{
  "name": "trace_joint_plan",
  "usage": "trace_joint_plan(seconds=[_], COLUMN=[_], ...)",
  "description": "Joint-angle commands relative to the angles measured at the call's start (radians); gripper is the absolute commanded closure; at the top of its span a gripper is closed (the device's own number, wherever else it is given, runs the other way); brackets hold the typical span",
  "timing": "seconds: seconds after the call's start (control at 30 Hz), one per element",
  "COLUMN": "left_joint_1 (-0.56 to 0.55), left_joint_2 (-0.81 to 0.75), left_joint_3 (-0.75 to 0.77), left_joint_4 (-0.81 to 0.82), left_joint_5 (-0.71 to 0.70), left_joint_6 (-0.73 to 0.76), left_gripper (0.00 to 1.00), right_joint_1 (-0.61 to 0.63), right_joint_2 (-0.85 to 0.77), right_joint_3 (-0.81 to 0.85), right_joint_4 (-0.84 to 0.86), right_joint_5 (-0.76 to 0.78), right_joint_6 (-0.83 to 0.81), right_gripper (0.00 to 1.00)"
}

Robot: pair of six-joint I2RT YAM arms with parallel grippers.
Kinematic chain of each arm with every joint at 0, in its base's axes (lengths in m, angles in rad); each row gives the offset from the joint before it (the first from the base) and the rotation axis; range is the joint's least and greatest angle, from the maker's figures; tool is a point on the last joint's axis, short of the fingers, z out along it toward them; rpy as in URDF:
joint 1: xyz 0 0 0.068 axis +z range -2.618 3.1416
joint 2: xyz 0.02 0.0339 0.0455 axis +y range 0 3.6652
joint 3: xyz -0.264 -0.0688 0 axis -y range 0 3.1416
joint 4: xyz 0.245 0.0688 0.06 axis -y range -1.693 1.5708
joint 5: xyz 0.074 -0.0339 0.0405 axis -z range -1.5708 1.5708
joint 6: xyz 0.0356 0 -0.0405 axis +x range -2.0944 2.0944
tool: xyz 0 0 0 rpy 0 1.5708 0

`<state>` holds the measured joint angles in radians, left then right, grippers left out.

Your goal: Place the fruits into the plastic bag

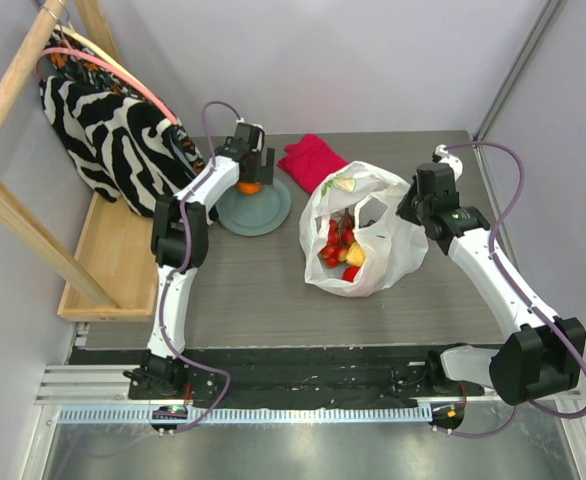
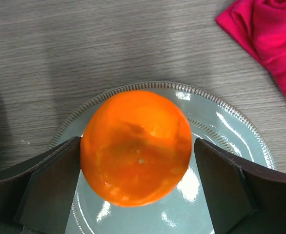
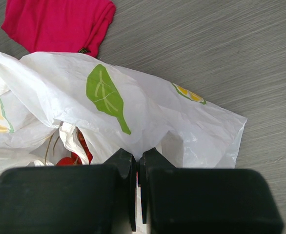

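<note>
Round glossy orange (image 2: 135,146) sits on a grey-green round ceramic plate (image 2: 221,105), at the table's back left, well apart from the bag mouth. It looks like the last fruit outside. Left jaws stand wide, one finger each side of the orange, low over the plate; nothing gripped yet. My read: lined up for a pinch at the fruit's widest part.

Thin white translucent plastic bag (image 1: 378,235) printed with lemon slices and green leaves lies mid-table, right of the plate, mouth facing up. Inside are red fruits (image 1: 335,250), one yellow fruit (image 1: 356,256) and a red apple-like one (image 1: 351,273); the exact count is hidden by the film.

Right jaws are closed tight on the plastic bag film at its right edge, pinching a fold. That likely keeps the mouth open and the bag from sliding when the orange drops in.

Counts: one orange out, one plate, one plastic bag, two arms. Also one crimson cloth (image 1: 311,156) bunched behind the bag, touching neither. One zebra-striped garment hangs on the wooden rack (image 1: 28,215) far left.
</note>
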<state>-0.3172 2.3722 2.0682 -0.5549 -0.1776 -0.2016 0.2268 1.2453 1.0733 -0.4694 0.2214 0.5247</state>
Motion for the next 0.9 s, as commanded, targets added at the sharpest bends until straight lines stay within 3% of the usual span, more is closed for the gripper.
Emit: trace_joint_plan(seconds=[0.0,0.13,0.17,0.27,0.57,0.87], left_joint_1=[0.009,0.009,0.009,0.010,0.010,0.000], left_joint_2=[0.004,0.005,0.005,0.001,-0.074,-0.267], left_joint_3=[0.040,0.040,0.038,0.033,-0.026,-0.171], left_joint_4=[0.021,0.015,0.012,0.004,0.044,0.184], left_joint_5=[0.041,0.043,0.043,0.049,0.098,0.231], left_joint_6=[0.005,0.004,0.004,0.002,-0.030,-0.128], left_gripper=[0.02,0.18,0.28,0.42,0.51,0.54], right_joint_1=[-0.001,-0.001,-0.001,-0.001,-0.001,-0.001], right_joint_2=[0.002,0.005,0.003,0.003,-0.007,-0.017], right_joint_3=[0.047,0.045,0.043,0.045,0.036,0.028], right_joint_4=[0.043,0.043,0.044,0.046,0.051,0.057], right_joint_5=[0.009,0.004,0.006,0.007,0.015,0.019], right_joint_6=[-0.009,-0.006,-0.006,-0.005,-0.005,-0.015], right_gripper=[0.99,0.99,0.99,0.99,0.99,0.99])
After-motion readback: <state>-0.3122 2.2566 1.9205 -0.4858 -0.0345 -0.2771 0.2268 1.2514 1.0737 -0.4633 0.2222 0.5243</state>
